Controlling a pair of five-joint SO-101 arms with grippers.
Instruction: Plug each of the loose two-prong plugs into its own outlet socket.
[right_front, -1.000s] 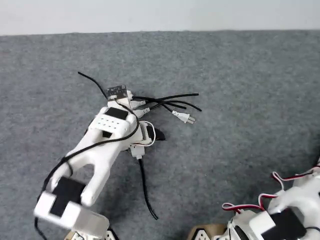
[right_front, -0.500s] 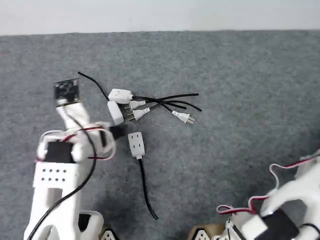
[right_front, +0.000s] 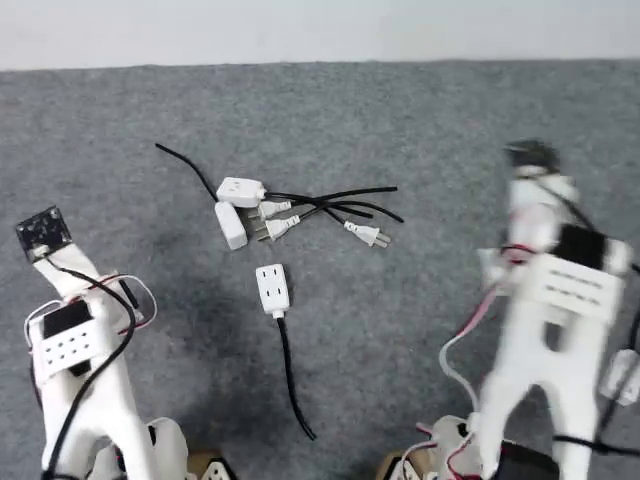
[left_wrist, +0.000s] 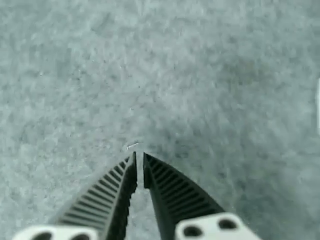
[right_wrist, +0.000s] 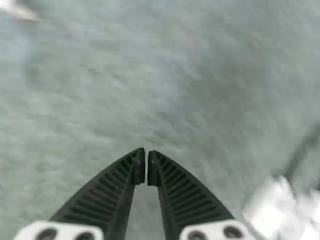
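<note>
In the high view, two white outlet blocks (right_front: 240, 190) (right_front: 230, 225) lie left of centre. Two white plugs (right_front: 273, 208) (right_front: 279, 227) on black cords lie right against them; whether their prongs are seated I cannot tell. A third white plug (right_front: 368, 235) lies loose further right. A white socket block (right_front: 272, 288) with a black cord (right_front: 292, 385) sits nearer the front. My left gripper (left_wrist: 139, 160) is shut over bare carpet, its arm (right_front: 70, 345) at the front left. My right gripper (right_wrist: 146, 156) is shut too, its arm (right_front: 548, 285) at the right.
Grey carpet (right_front: 420, 130) covers the whole table, with a pale wall strip behind. Black cords (right_front: 345, 200) fan out right of the outlet blocks. A blurred white shape (right_wrist: 272, 200) lies near the right gripper in the right wrist view.
The left arm has pulled back from the outlet blocks to the front left. The right arm has risen from the front right corner and swung out over the table's right side.
</note>
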